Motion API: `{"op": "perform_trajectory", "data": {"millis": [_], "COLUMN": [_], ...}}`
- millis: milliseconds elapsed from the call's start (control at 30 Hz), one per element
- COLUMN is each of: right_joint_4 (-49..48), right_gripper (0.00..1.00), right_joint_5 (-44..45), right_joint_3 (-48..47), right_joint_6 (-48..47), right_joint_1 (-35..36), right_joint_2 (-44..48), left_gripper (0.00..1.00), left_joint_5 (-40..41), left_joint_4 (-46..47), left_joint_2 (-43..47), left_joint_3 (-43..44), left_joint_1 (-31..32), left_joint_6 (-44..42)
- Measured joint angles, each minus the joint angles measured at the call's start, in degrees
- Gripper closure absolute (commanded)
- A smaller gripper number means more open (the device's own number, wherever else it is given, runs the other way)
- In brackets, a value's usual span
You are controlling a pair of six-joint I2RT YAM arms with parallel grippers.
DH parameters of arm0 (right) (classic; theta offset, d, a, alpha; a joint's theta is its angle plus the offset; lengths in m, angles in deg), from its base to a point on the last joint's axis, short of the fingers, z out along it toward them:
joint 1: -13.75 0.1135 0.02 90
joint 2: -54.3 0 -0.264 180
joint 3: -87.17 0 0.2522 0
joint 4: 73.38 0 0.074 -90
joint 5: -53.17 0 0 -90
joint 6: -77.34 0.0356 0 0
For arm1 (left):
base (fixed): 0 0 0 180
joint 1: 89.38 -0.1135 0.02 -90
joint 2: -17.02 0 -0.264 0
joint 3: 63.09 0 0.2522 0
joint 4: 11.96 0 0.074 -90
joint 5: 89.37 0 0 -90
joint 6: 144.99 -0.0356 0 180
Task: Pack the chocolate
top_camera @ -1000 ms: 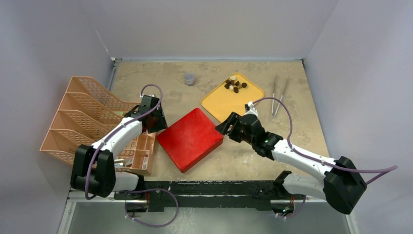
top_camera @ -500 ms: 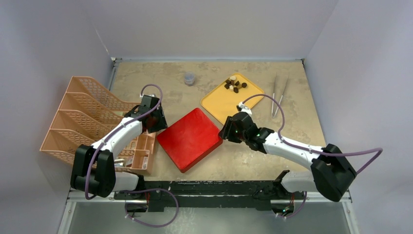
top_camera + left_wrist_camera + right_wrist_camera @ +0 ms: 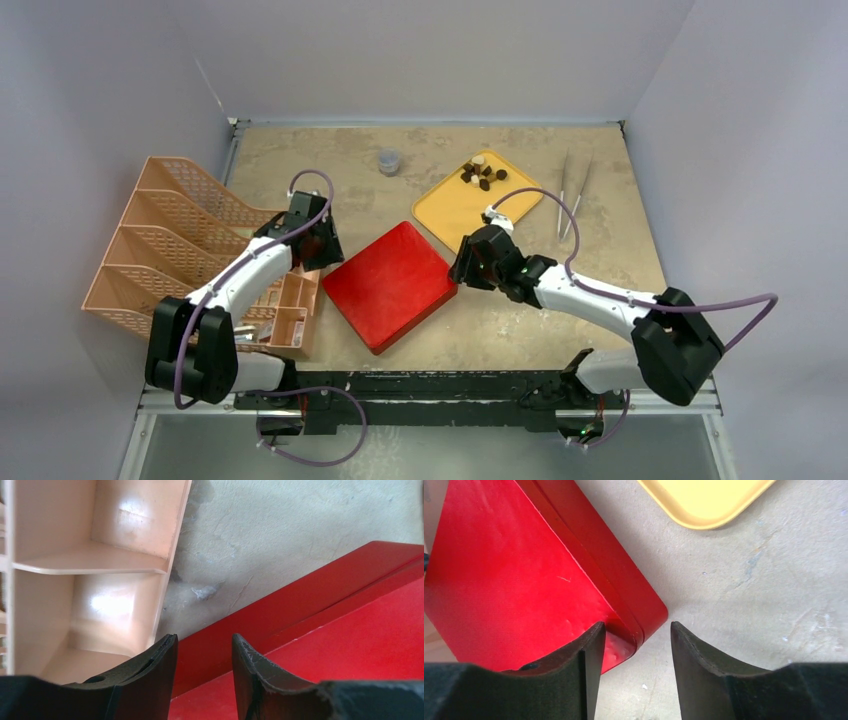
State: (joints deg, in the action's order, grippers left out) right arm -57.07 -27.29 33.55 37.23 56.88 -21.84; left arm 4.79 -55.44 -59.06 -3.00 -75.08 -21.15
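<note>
The chocolate (image 3: 483, 173) is a small heap of dark, light brown and cream bits at the far end of a yellow tray (image 3: 470, 210). A closed red box (image 3: 390, 285) lies mid-table. My left gripper (image 3: 322, 250) hangs over the box's left corner, open. In the left wrist view the box's edge (image 3: 300, 605) runs between the left gripper's (image 3: 202, 645) jaws, and no contact shows. My right gripper (image 3: 462, 268) is at the box's right corner, open. The red box (image 3: 524, 570) sits under one finger of the right gripper (image 3: 636, 630); the other finger is over bare table.
A peach mesh file organiser (image 3: 180, 240) with a compartment tray (image 3: 292, 312) stands left, close to my left arm; its walls (image 3: 100, 545) fill the left part of that wrist view. Metal tweezers (image 3: 572, 195) lie right of the yellow tray (image 3: 704, 500). A small grey cup (image 3: 389, 161) sits at the back.
My right arm has lowered its gripper at the box's right corner, its jaws narrowing. The left arm and the box have stayed put.
</note>
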Motion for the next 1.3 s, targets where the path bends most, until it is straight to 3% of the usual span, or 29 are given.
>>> {"op": "perform_trajectory", "data": {"millis": [133, 233, 300, 433, 500, 633, 967, 1300], "right_joint_4": [6.8, 9.7, 10.5, 9.9, 8.2, 4.5, 2.5, 2.5], "right_gripper": [0.42, 0.48, 0.6, 1.0, 1.0, 1.0, 1.0, 1.0], "right_joint_5": [1.5, 2.2, 2.9, 3.0, 2.4, -1.4, -6.0, -6.1], "right_joint_3": [-5.0, -10.0, -13.3, -18.6, -21.2, -26.6, -38.7, -40.3], "right_joint_6": [-2.4, -4.4, -5.9, -9.2, -10.9, -13.6, -16.6, -17.0], "right_joint_1": [-0.1, -0.1, -0.1, -0.1, -0.1, -0.1, -0.1, 0.0], "right_joint_2": [0.0, 0.2, 0.2, -1.0, -3.1, -9.9, -31.6, -33.9], "left_gripper": [0.58, 0.62, 0.67, 0.82, 0.91, 0.98, 0.98, 0.98], "left_joint_5": [0.8, 1.2, 1.2, -0.1, -0.8, -1.9, -3.1, -4.2], "left_joint_4": [-2.8, -2.6, -2.5, -2.1, -1.4, -1.2, -0.2, -0.8], "left_joint_2": [-0.2, 0.3, 1.0, 2.1, 2.2, 1.5, -2.9, -3.1], "left_joint_3": [5.0, 8.5, 9.6, 9.3, 8.2, 5.2, 1.7, 3.1], "left_joint_1": [0.0, 0.0, 0.0, 0.0, 0.0, 0.0, 0.0, 0.0], "left_joint_6": [-0.4, -0.5, -0.5, -0.4, -0.4, -0.4, -0.2, -0.2]}}
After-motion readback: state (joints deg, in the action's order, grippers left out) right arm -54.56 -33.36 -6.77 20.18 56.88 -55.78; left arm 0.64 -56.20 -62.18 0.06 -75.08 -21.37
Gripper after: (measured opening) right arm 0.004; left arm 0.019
